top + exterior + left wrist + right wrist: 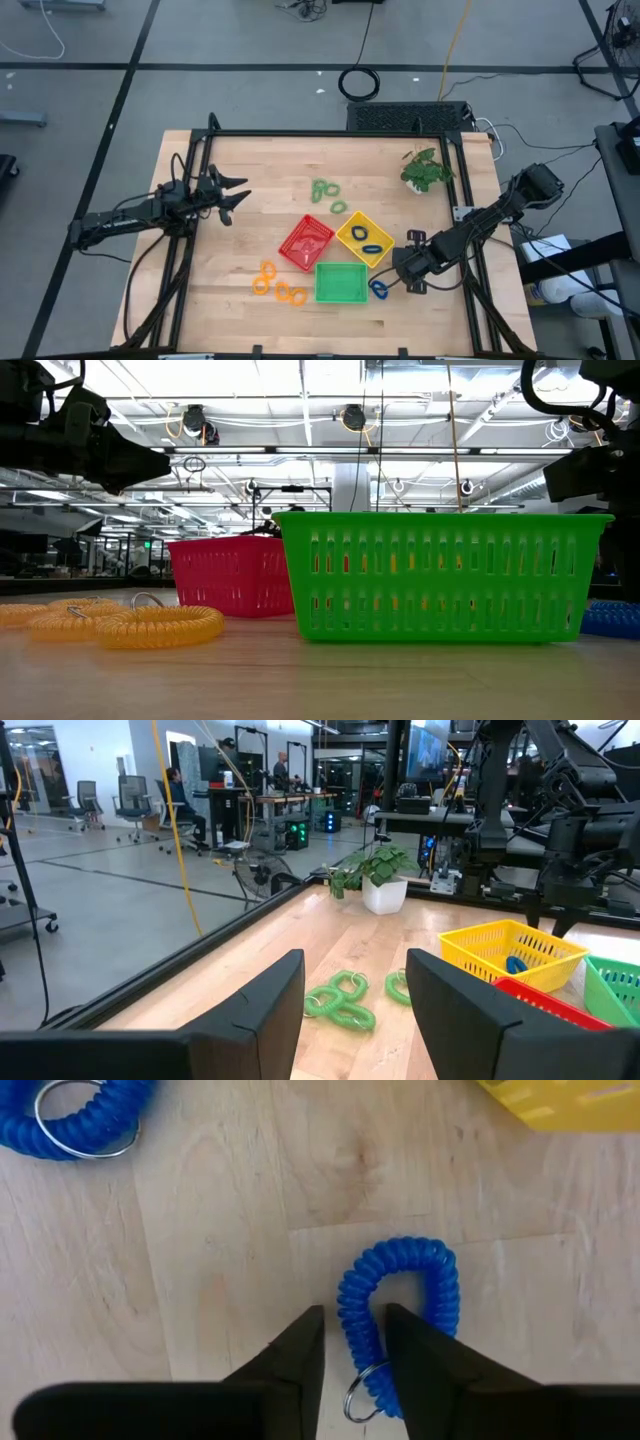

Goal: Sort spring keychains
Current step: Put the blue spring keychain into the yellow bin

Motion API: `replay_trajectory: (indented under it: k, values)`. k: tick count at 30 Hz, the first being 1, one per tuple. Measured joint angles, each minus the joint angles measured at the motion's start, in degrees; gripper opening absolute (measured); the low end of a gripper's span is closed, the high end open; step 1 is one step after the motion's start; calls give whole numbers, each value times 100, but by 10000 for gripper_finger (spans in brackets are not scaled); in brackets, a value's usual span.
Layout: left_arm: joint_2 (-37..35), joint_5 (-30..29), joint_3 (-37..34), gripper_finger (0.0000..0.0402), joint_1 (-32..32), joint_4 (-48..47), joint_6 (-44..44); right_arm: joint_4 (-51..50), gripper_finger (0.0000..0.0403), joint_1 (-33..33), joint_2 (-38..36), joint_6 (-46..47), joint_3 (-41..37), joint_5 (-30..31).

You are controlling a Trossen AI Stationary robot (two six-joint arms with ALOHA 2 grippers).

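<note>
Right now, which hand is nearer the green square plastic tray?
Right. The right hand is low beside the green square plastic tray, around a blue coiled keychain; the left hand waits far across the table.

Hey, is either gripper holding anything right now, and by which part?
The right gripper is still closing on one side of a blue spring keychain lying on the table; the left gripper is empty.

floor (250, 40): grey concrete | desks (265, 805), office chairs (130, 795) | ceiling lights (250, 375)

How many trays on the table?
3: red tray at the middle, yellow tray touching its right side, green tray just in front of both. None look hidden.
</note>
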Motion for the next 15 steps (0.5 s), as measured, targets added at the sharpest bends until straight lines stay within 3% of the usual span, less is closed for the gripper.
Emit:
replay_trajectory:
  k: [15]
  values:
    - [1,0,-1,184,-2,1,0,-5,48,0,2,0,-2,35]
